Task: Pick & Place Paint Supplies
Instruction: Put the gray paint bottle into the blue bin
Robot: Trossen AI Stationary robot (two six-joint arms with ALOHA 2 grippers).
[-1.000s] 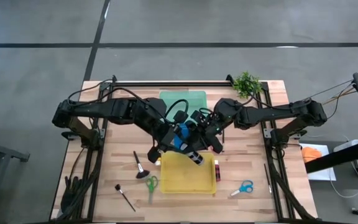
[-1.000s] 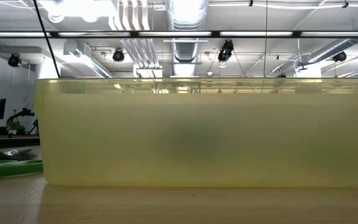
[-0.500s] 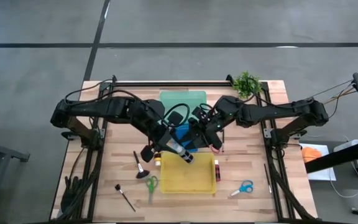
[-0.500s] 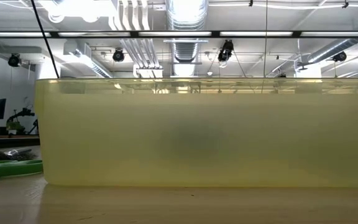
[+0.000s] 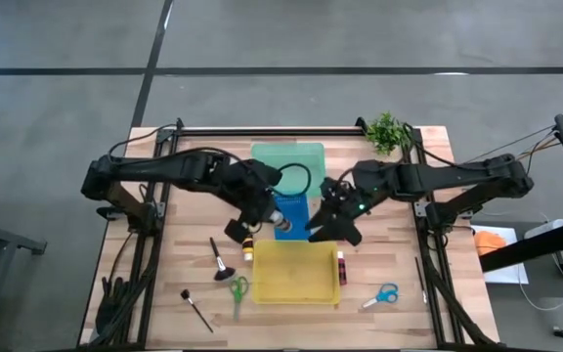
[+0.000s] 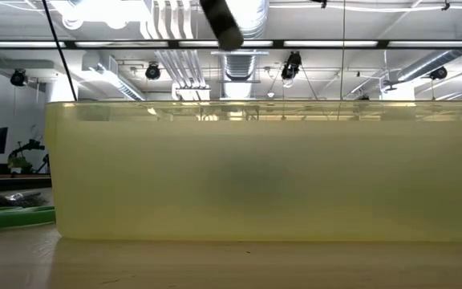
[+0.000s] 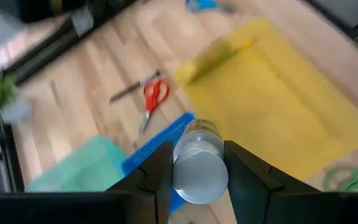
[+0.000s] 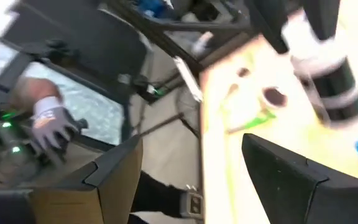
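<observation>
Over the blue tray (image 5: 291, 207), the left end effector (image 7: 199, 163) is pinching a white-capped black paint bottle (image 7: 197, 165); the right end effector (image 5: 332, 227) is spreading wide beside the empty yellow tray (image 5: 294, 271).

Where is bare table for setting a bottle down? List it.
Bare wood: right of the magenta bottle, beyond the blue scissors; left of the upper brush. Crowded: mid-table, where the left gripper, holding a capped bottle, and right gripper meet at the blue tray.
</observation>
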